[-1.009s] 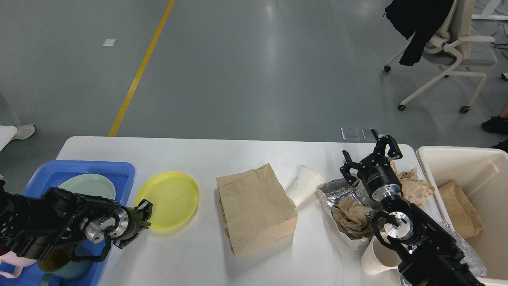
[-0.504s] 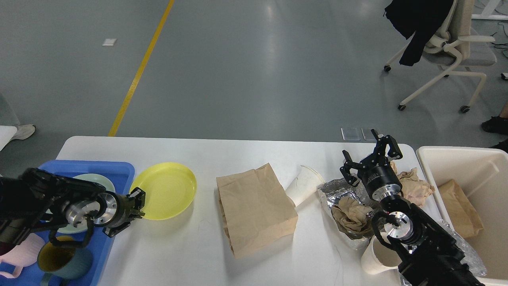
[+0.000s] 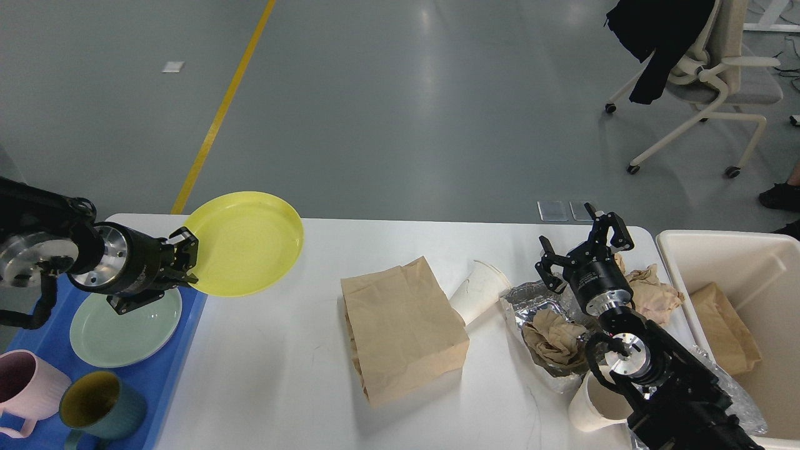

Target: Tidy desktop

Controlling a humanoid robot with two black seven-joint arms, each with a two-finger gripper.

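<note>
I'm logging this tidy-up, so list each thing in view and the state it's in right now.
Yellow plate: lifted, tilted, held by the left gripper.
Right gripper: open, empty.
Green plate: flat in the blue tray.
Pink mug, teal mug: upright.
Paper bag: lying flat on the desktop.
Paper cup: tipped over.
Foil tray: holds crumpled paper.

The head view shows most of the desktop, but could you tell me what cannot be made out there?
- White cup near the front edge: the right arm covers part of it.
- Foil tray: crumpled paper and the arm hide what it holds.
- Cream bin: cut off by the picture's right edge.
- Pink mug and blue tray: cut off at the lower left.
</note>
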